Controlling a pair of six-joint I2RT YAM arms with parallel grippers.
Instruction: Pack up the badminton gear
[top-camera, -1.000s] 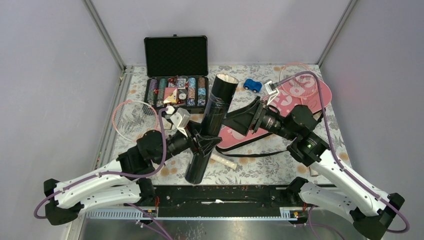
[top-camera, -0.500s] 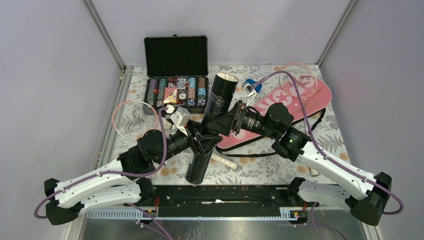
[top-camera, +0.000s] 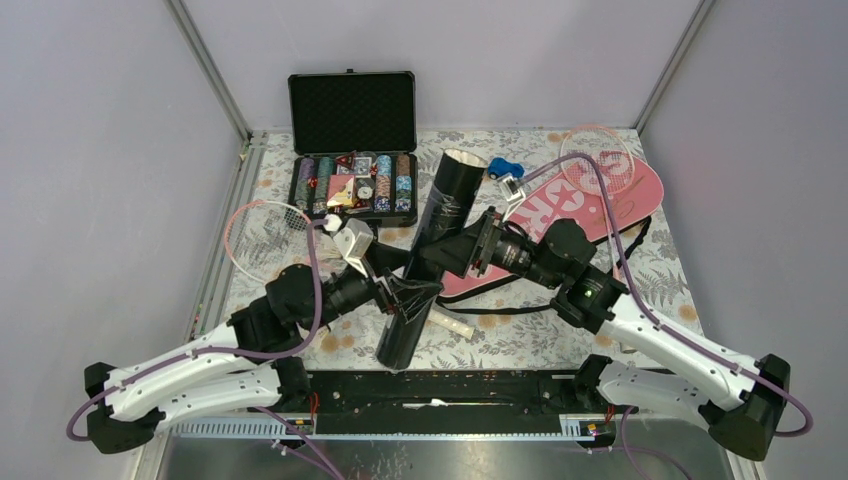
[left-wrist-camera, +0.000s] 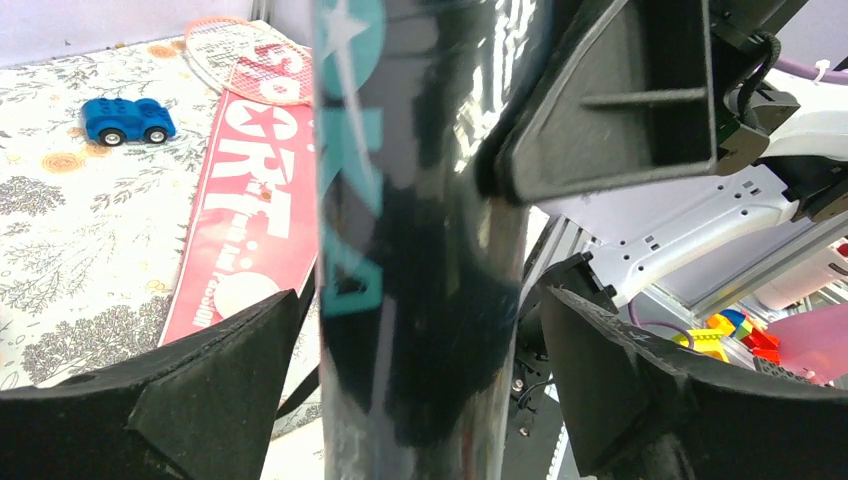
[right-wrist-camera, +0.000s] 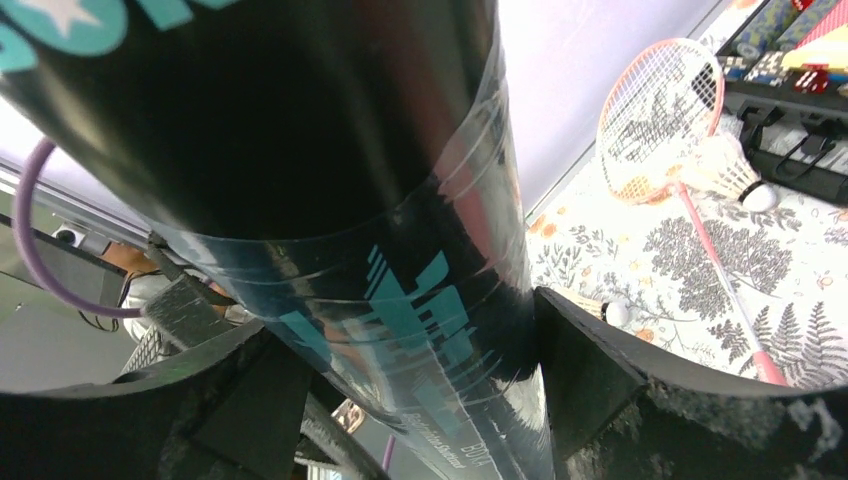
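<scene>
The right claw (top-camera: 442, 256) is clenched on the black tube (top-camera: 447, 195) about halfway along. In the right wrist view both fingers (right-wrist-camera: 590, 380) press on its teal-printed wall with no gap. The left claw (top-camera: 410, 298) is released. It straddles the same tube lower down, and the left wrist view shows a thin sliver of space between each finger (left-wrist-camera: 210, 390) and the tube. The two claws sit just beside each other, leaving little room along that stretch.

The tube runs diagonally across the middle of the desk (top-camera: 520, 345). Its open mouth points to the far edge, just beside the blue toy car (top-camera: 503, 168), and its other end is close to the near edge. Whether that end rests on the desk I cannot tell.

The pink cover (top-camera: 610, 200) lies angled toward the far right corner, partly under the right arm, and its black strap (top-camera: 520, 310) loops out toward the near edge. One pink racket (top-camera: 597, 158) has its head over the cover's far end, near the back edge. The second pink racket (top-camera: 262, 238) lies by the left rail, with two shuttlecocks (right-wrist-camera: 735, 170) near it. The open poker chip case (top-camera: 352, 150) stands against the back wall.

Bare floral surface shows at the near right, in front of the strap, and in the near left corner.
</scene>
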